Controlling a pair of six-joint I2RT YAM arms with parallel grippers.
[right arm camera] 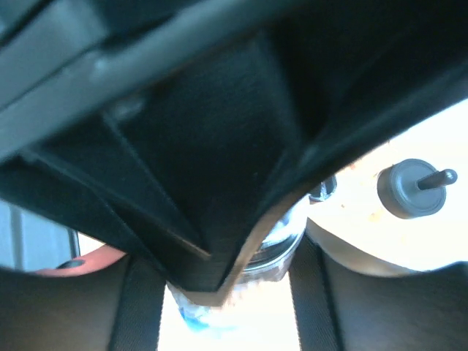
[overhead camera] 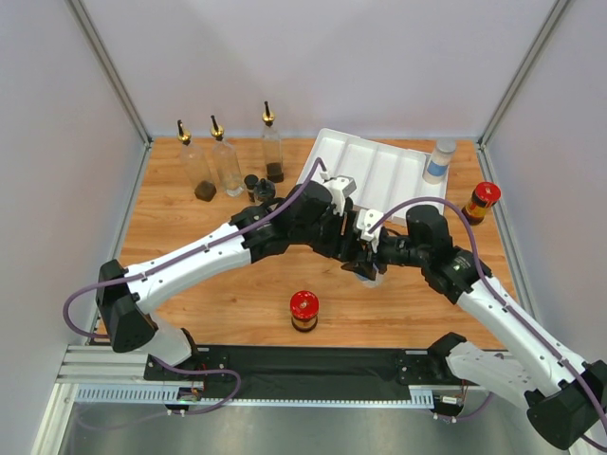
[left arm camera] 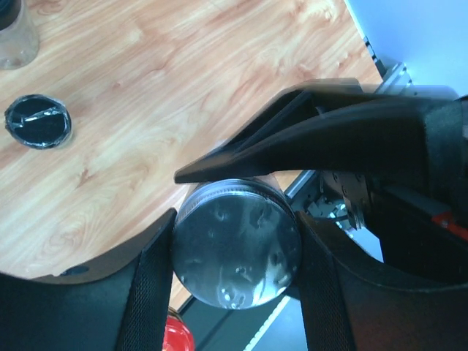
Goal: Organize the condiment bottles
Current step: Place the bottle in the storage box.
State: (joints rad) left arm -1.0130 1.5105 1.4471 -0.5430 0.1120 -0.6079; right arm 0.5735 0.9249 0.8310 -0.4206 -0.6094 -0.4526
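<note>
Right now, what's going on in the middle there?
It looks like a handover. The left gripper is clamped on a silver-lidded shaker over the middle of the table. The right gripper has its fingers on either side of the same shaker, but whether it grips yet is unclear. Three tall bottles stand at the back left, and a red-lidded jar stands near the front.

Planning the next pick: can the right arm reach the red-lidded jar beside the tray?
Probably not yet: the right gripper straddles the silver-lidded shaker the left gripper holds. Otherwise the red-lidded jar stands unobstructed.
</note>
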